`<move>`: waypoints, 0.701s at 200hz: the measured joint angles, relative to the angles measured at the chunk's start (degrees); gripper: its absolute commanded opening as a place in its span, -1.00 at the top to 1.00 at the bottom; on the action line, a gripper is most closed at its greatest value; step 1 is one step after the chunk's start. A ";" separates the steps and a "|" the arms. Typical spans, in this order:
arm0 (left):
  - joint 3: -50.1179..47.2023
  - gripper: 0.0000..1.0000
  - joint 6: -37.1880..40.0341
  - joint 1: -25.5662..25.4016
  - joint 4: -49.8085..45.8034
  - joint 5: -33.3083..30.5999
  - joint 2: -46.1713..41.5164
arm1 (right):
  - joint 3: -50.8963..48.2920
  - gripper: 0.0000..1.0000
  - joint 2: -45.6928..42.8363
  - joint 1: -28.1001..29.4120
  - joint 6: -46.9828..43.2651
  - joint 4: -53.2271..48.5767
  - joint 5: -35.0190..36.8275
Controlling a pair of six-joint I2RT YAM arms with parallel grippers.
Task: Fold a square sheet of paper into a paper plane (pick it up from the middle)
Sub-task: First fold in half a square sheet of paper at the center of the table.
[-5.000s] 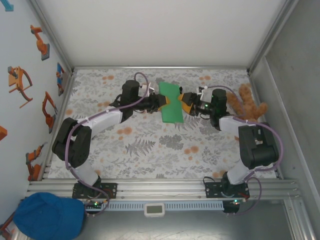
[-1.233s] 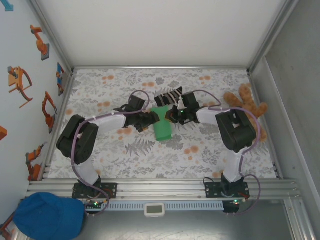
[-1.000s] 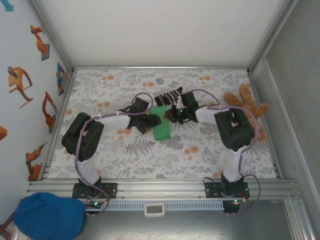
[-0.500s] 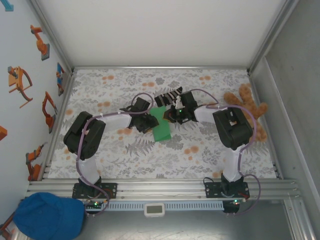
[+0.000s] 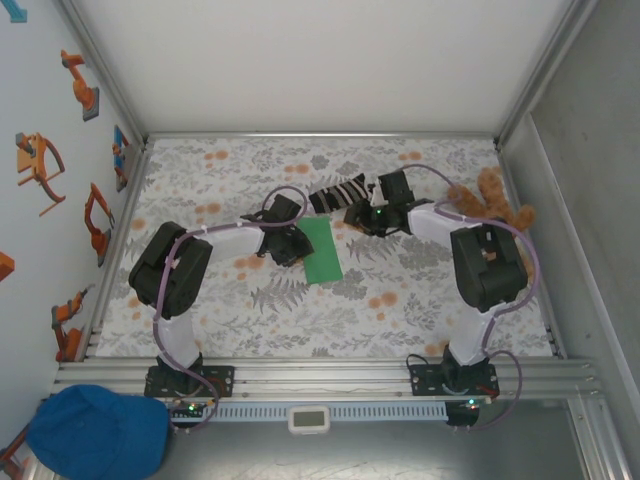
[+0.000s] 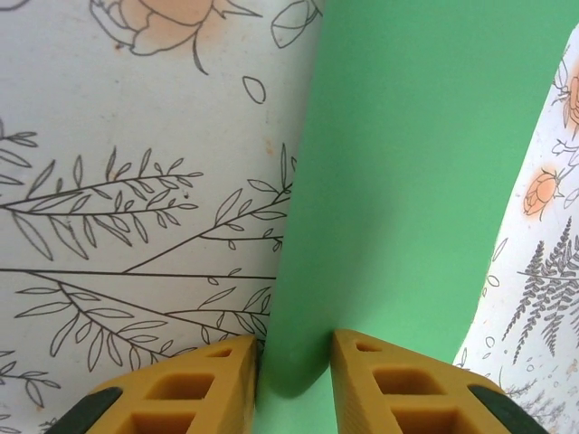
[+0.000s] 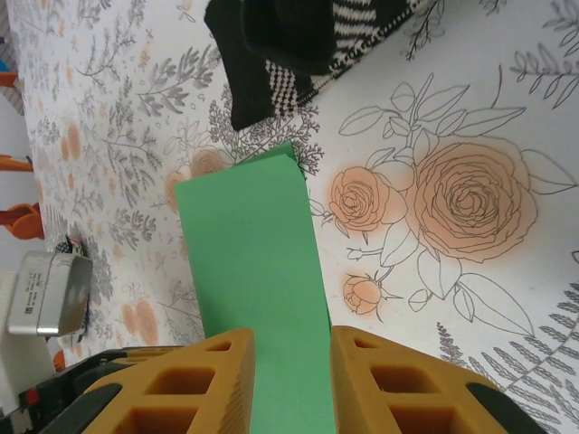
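Left gripper (image 6: 294,351): jaws narrowed to a slim gap, straddling the rounded folded edge of the green paper (image 6: 407,181). Right finger touches it and left finger is a hair off, so can't tell if it's truly clamped. Right gripper (image 7: 291,342): released, jaws apart, holding nothing. Paper shows through its gap, lying flat on the counter (image 7: 470,90). Top view puts this gripper just off the paper's far corner, not touching. Paper is a long folded strip. Long axis runs straight ahead of the right gripper toward the striped sock (image 7: 298,45), with the slanted far end near the sock but apart. Silver box (image 7: 50,291) left of those fingers; print too small to read.
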 measured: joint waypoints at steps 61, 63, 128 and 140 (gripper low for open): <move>0.92 0.44 -1.36 -0.04 -1.14 -0.22 0.55 | -0.76 0.50 0.31 0.11 -1.46 -1.31 0.09; 0.94 0.44 -1.44 -0.04 -1.18 -0.22 0.55 | -0.76 0.50 0.35 0.11 -1.46 -1.36 0.02; 1.53 0.42 -3.98 -0.11 -1.90 -0.55 1.03 | -1.01 0.51 1.07 0.11 -2.97 -1.46 -1.53; 1.88 0.43 -4.09 -0.28 -2.36 -0.55 1.22 | -1.11 0.51 1.18 0.11 -3.02 -1.44 -1.77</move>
